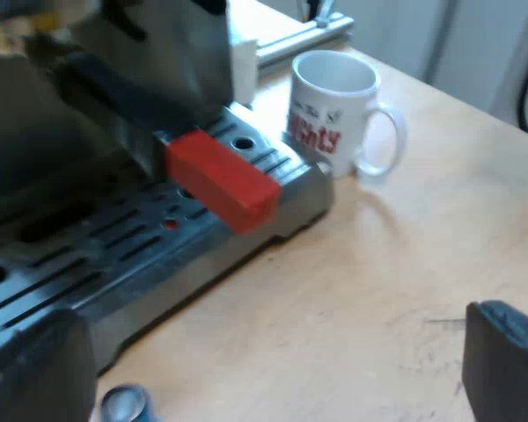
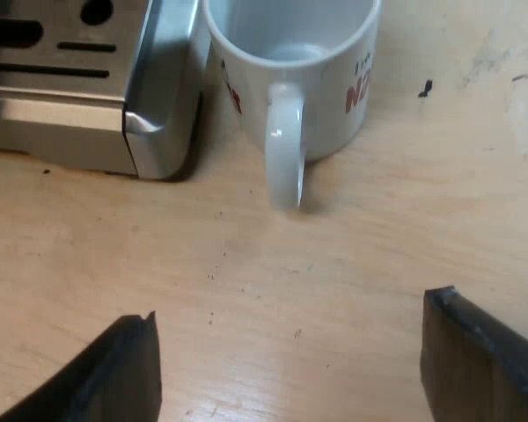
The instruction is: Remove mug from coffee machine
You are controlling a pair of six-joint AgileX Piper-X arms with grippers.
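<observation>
- Mug beside the machine: the white mug [image 2: 290, 70], red lettering on its side, stands upright on the table [image 2: 246, 264], just beside a corner of the drip tray [image 2: 70, 114] of the espresso machine [image 1: 150, 53]; I cannot tell whether it touches the metal; what shows of its inside looks empty.
- My right gripper [image 2: 295, 308] hangs low over the table, facing the mug handle [image 2: 284, 149], which points straight at it; the fingers are spread wide with nothing between them, well apart from the mug.
- My left gripper [image 1: 273, 352] sits over the table by the drip tray, its fingers likewise far apart and empty; the red end [image 1: 220, 180] of the holder's handle juts out over the tray, with the mug beyond the tray's corner.
- My reading: the mug is already off the tray and on the table, so the removal looks all but done; what is left is getting the right arm clear.
- To do that well, I would draw the right gripper straight back along the line of the mug handle; keep the fingers wide and make no sideways sweep, since a clip on the handle would spin the mug into the tray's corner; lift only once the fingers are well clear.
- I would hold the left arm where it is, away from the red end, until the right is out.
</observation>
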